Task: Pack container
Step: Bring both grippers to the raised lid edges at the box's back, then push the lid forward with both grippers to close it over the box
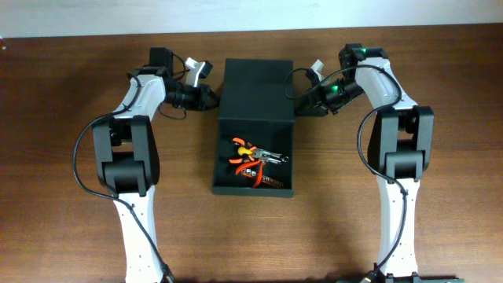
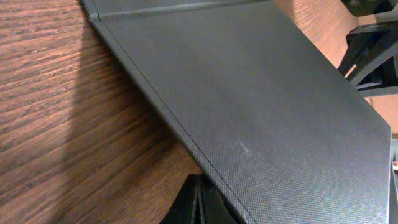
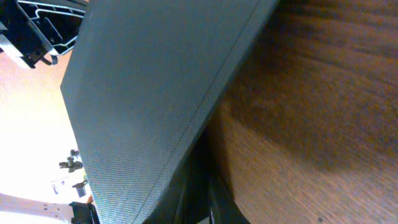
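Left finger: one dark left finger [image 2: 198, 202] sits tucked under the lid's lower edge. The left gripper [image 1: 209, 96] is shut.
Right finger: one dark right finger [image 3: 202, 193] lies along the opposite edge. The right gripper [image 1: 305, 98] is nearly shut.
Lid: the lid [image 1: 257, 86] is raised at the far side, with a gripper at each side edge.
Container: the container [image 1: 251, 189] stands open at mid-table between the arms, with its hinge on the far side.
Contents: orange-handled pliers [image 1: 251, 161] lie on the floor of the box, and something metal lies beside them.
Step (judged): bringing the flap over the box.
Method (judged): both arms should swing at an equal rate so the panel does not twist at the hinge. Contact should stay at the edges. The handles should sit below the rim first.
Lid material: matte dark green with a fine pebbled grain. It is a thin flat sheet with a scored line running parallel to the edge.
Table: the table [image 1: 63, 228] is brown with a pronounced wood grain.
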You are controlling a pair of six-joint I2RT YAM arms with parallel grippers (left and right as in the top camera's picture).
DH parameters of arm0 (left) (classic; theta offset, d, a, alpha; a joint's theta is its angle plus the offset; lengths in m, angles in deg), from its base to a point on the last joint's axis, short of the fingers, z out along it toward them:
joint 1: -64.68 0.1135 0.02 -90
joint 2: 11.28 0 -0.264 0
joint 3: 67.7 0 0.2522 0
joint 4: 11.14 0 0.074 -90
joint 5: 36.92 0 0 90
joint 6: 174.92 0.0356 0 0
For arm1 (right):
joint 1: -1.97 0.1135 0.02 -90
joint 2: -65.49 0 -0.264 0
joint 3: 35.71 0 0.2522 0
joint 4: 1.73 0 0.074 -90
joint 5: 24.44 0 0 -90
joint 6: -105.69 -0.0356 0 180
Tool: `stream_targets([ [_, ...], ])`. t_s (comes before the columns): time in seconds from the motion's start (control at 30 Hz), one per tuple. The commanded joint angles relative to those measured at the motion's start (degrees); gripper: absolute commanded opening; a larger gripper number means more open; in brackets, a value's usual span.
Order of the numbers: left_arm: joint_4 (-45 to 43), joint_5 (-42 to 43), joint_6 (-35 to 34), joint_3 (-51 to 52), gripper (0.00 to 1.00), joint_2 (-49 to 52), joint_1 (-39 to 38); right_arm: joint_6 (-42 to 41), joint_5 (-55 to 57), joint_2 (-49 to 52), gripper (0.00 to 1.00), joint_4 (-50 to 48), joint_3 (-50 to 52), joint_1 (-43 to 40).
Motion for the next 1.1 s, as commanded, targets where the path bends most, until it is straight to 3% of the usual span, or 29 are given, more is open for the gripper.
stream_targets([
  [0.0, -0.2, 3.1, -0.6, -0.3, 0.02, 1.3, 0.4, 0.7, -5.4, 1.2, 0.11, -1.1, 0.2, 0.5],
  [0.37, 1.3, 7.5, -2.5, -1.7, 0.02, 1.2, 0.4, 2.1, -12.5, 1.2, 0.11, -2.6, 0.2, 2.5],
  [0.67, 10.8, 7.4, -1.7, -14.8, 0.02, 1.2, -0.3, 3.5, -15.9, 1.2, 0.08, -0.3, -2.1, 2.5],
  [1.07, 28.9, 4.5, 3.0, -32.1, 0.02, 1.2, -2.4, 13.5, -6.4, 1.2, 0.08, 22.6, -23.6, 2.5],
])
